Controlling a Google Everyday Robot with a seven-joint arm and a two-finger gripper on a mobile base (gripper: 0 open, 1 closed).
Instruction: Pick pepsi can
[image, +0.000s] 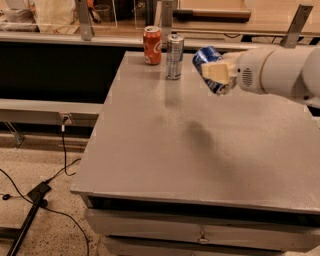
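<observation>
Holding the tilted pepsi can (204, 54), your end effector (215, 73) hangs above the counter (200, 150). The silver can (174, 56) stands near it.

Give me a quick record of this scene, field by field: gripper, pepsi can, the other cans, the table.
gripper: upper right of the view, over the far part of the table, fingers shut on the pepsi can
pepsi can: tilted, held clear of the tabletop
orange-red can: upright, at the table's far edge
slim silver can: upright, just right of the orange-red can, left of the pepsi can
table: grey top, a dark shadow below the held can
task status: can grasped and off the table
</observation>
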